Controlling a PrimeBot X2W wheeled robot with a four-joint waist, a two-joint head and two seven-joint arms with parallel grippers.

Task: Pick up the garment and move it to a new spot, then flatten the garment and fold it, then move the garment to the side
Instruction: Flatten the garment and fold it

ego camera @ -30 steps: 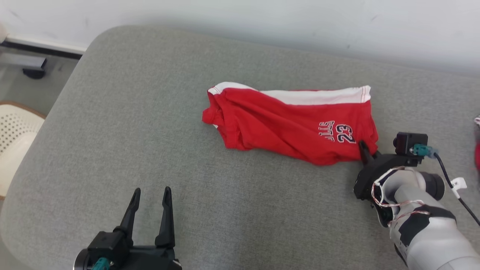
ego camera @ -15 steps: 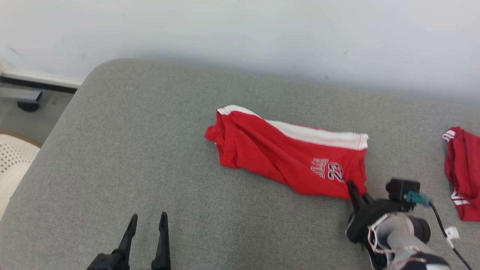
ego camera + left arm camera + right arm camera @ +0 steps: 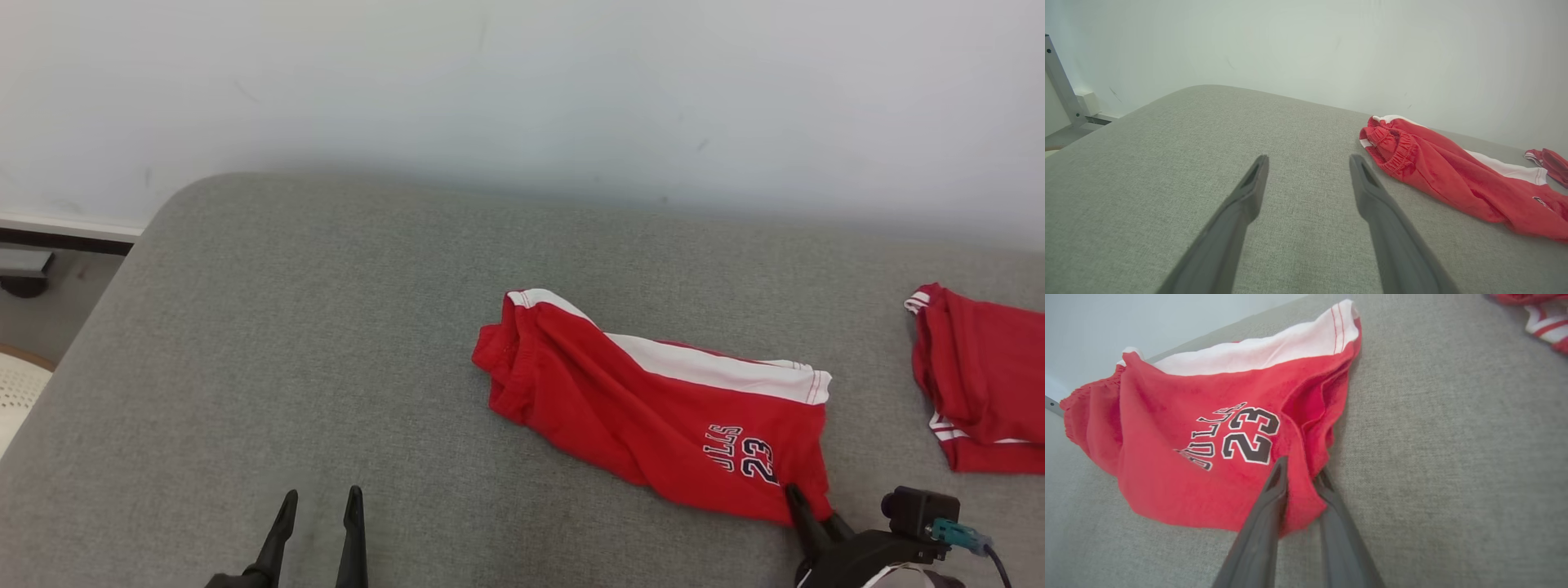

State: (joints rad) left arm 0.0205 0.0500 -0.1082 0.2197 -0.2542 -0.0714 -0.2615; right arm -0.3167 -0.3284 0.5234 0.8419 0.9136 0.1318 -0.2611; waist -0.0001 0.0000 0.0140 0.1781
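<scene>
Right gripper (image 3: 1302,467) nearly pressed together, pinching a fold at the leg-hem corner of the red shorts (image 3: 653,416); left gripper (image 3: 1308,159) spread wide, holding nothing, over bare grey cushion (image 3: 326,327) at 8 o'clock of the shorts. Shorts lie on the cushion, lower right in the head view, long axis 10 to 4 o'clock, elastic waistband toward 10, hem toward 4, white stripe along the far edge; a second red garment (image 3: 980,384) lies apart at 3 o'clock. Print (image 3: 1237,435) near the hem reads "BULLS 23", dark characters outlined white
</scene>
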